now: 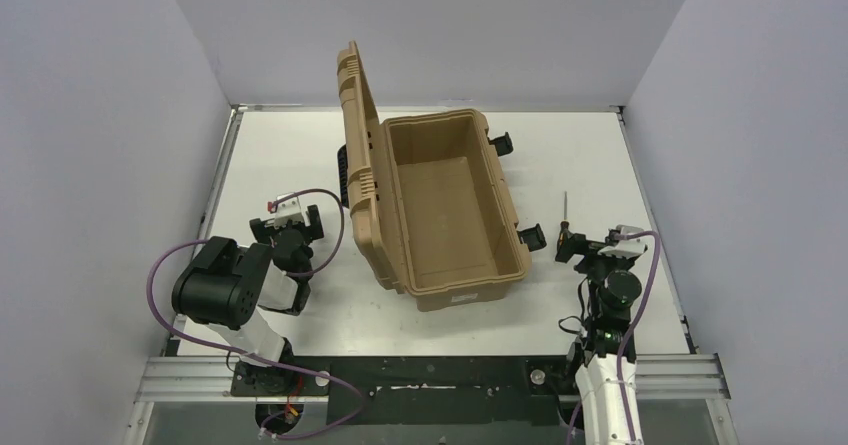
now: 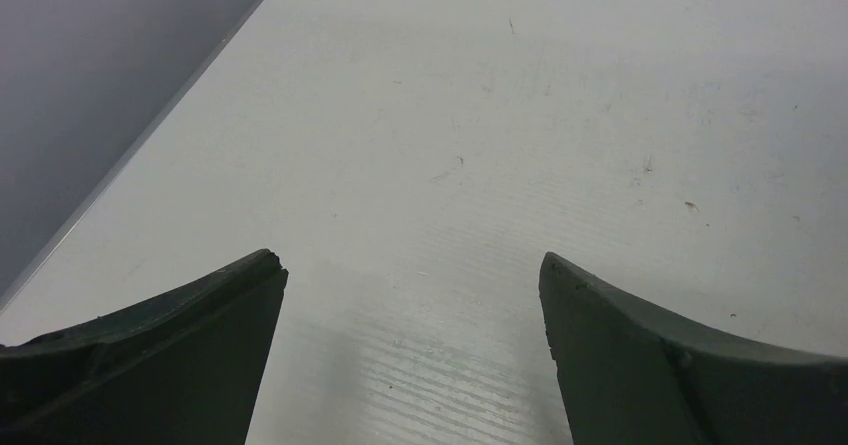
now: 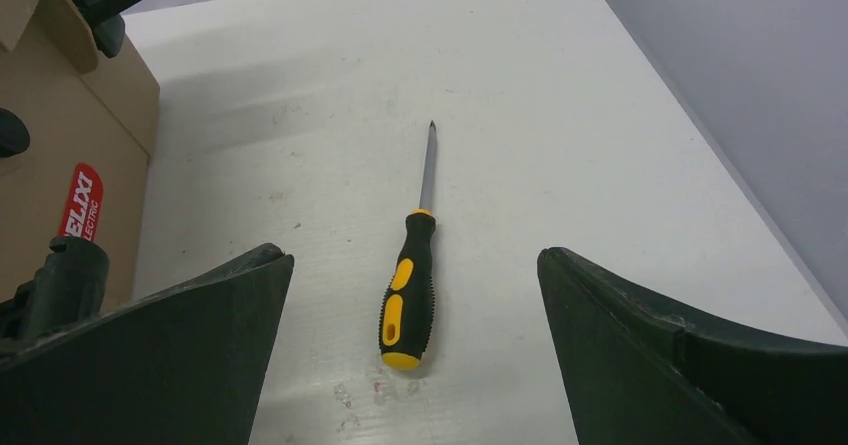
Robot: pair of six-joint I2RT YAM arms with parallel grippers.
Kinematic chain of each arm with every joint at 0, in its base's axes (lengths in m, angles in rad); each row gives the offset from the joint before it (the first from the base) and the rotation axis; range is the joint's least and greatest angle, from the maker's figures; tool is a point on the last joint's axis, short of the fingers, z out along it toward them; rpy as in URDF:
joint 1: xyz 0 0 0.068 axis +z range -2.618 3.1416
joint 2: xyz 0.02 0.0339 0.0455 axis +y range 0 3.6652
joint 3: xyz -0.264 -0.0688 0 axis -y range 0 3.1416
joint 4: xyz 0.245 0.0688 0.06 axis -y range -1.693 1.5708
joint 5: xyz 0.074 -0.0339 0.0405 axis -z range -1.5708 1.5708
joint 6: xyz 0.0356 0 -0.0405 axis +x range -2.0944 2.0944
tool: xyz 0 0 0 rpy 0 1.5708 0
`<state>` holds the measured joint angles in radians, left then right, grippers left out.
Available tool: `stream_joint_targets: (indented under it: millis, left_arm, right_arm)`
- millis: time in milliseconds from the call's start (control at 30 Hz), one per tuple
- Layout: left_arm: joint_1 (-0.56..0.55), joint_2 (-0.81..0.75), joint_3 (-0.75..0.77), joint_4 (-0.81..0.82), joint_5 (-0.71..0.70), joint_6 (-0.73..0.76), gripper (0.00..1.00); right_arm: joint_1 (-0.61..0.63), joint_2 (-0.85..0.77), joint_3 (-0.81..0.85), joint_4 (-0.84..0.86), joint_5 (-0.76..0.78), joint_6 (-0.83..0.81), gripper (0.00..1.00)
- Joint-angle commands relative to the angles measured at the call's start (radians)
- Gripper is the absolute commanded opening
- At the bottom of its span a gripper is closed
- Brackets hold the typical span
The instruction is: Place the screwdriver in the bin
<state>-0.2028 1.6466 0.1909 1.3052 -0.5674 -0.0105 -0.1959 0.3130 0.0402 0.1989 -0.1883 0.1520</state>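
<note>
From the top view, the bin (image 1: 462, 287) stands mid-table with its ribbed lid (image 1: 358, 130) swung up and back on the left side, and nothing shows on its floor. The screwdriver (image 1: 565, 209) lies on the white table (image 1: 290, 150) to the right of the bin and apart from it, shaft pointing away from the arms. The right gripper (image 1: 585, 246) sits just at the handle end. The left gripper (image 1: 290, 228) rests well off on the other side of the bin, away from the tool.

The left wrist view shows the left gripper (image 2: 410, 263) with its fingers spread wide over bare table (image 2: 500, 115) and nothing between them.

In the right wrist view, the right gripper (image 3: 412, 257) is also spread wide, one finger on each side of the yellow-and-black handle of the screwdriver (image 3: 408, 290), which lies flat with its tip pointing ahead. The fingers seem to hang above the tool rather than touch it, though the height is hard to judge from here. The bin (image 3: 60, 115) wall fills the left edge.

So nothing of the task is done yet: the grasp, the lift, the carry leftward over the rim and the release all remain
</note>
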Motion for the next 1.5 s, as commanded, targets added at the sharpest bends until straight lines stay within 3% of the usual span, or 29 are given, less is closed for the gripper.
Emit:
stream_joint_targets:
  millis: [0, 200, 400, 533, 633, 933, 1200, 1300, 1400, 1467]
  left_arm:
    - [0.004, -0.011, 0.013, 0.042, 0.001, 0.000, 0.97]
    - [0.002, -0.006, 0.016, 0.046, -0.002, 0.005, 0.97]
    - [0.000, -0.005, 0.014, 0.048, -0.003, 0.006, 0.97]
    - [-0.001, -0.008, 0.015, 0.042, -0.003, 0.002, 0.97]
    - [-0.001, -0.011, 0.015, 0.037, -0.003, 0.000, 0.97]
    - [0.002, -0.009, 0.016, 0.037, 0.000, 0.001, 0.97]
    - [0.003, -0.013, 0.016, 0.032, 0.001, -0.001, 0.97]
    - [0.003, -0.011, 0.017, 0.033, 0.000, 0.000, 0.97]
    - [0.002, -0.009, 0.016, 0.036, 0.000, 0.001, 0.97]
    - [0.002, -0.009, 0.016, 0.037, 0.000, 0.001, 0.97]
  right_arm:
    - [-0.002, 0.018, 0.017, 0.111, 0.041, 0.041, 1.00]
    - [-0.004, 0.211, 0.255, -0.047, 0.343, 0.254, 1.00]
    - [-0.005, 0.679, 0.738, -0.416, 0.105, 0.119, 1.00]
    - [-0.004, 1.044, 1.011, -0.725, 0.060, 0.095, 1.00]
    - [0.005, 1.156, 1.071, -0.784, 0.063, 0.096, 0.99]
    - [0.113, 1.323, 1.020, -0.829, 0.137, 0.088, 0.91]
    - [0.131, 1.410, 0.969, -0.767, 0.170, 0.075, 0.67]
    - [0.133, 1.412, 0.993, -0.788, 0.162, 0.056, 0.31]
    - [0.133, 1.393, 1.046, -0.836, 0.146, 0.035, 0.05]
    - [0.133, 1.371, 1.116, -0.887, 0.152, 0.030, 0.00]
